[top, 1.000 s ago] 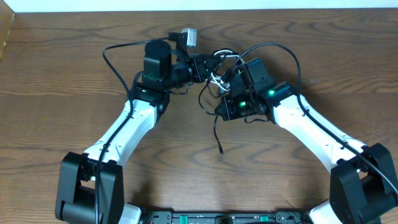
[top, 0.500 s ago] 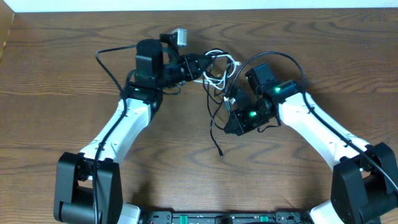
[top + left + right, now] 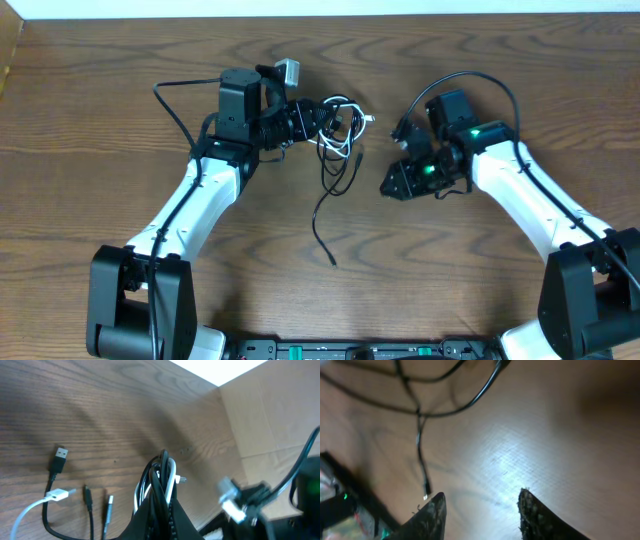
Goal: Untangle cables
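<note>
At the far middle of the table (image 3: 120, 90): cables (image 3: 336, 122), one tangled lot, hanging bunched just beside the left arm's tip.

Item 1. Left gripper (image 3: 310, 117): clamping tight on the bunch. Its wrist view is showing black and white strands pinched together between the fingers.

Item 2. Black cable (image 3: 322, 210): looping out of the knot and trailing toward the near edge, its small plug (image 3: 333, 262) hanging free above the wood.

Item 3. White cable (image 3: 173, 474): coiling inside the knot. Its white plug (image 3: 58, 494) is hanging near a black USB plug (image 3: 60, 454), apart from the pinch.

Item 4. Right gripper (image 3: 390, 186): standing apart from the bunch, fingers spread, holding nothing. Only bare wood is showing between them.

Handling note, as judgement: the separating pull is looking unfinished. The right gripper should be taking one colour only, close to the knot and not on a free tail, then drawing sideways slowly while the left one is anchoring. Risk: catching both strands and tightening the knot.
</note>
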Robot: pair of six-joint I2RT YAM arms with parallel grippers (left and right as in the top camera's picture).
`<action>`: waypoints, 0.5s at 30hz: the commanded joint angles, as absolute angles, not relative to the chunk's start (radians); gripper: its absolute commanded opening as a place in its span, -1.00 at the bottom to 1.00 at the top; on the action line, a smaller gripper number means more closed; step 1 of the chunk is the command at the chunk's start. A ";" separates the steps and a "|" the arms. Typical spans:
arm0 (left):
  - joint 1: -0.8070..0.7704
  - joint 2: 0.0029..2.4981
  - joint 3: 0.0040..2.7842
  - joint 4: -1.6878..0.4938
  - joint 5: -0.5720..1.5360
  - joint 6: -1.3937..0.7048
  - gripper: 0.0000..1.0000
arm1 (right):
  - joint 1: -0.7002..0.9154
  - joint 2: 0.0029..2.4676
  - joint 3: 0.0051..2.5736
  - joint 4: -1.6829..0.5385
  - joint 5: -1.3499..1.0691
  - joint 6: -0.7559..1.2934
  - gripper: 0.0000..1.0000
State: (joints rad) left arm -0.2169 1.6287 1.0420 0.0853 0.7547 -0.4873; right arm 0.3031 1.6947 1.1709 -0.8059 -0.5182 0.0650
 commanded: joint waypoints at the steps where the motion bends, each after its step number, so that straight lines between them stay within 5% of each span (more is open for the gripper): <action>1: -0.213 1.614 1.051 0.080 0.803 -0.408 -0.85 | 0.239 1.691 1.169 -0.742 -0.537 0.165 0.02; 5: -0.216 1.614 1.051 0.079 0.830 -0.483 -0.85 | 0.193 1.691 1.169 -0.622 -0.733 0.130 0.17; 15: -0.216 1.614 1.051 0.262 1.039 -0.813 -0.85 | 0.200 1.692 1.169 -0.443 -0.728 0.134 0.15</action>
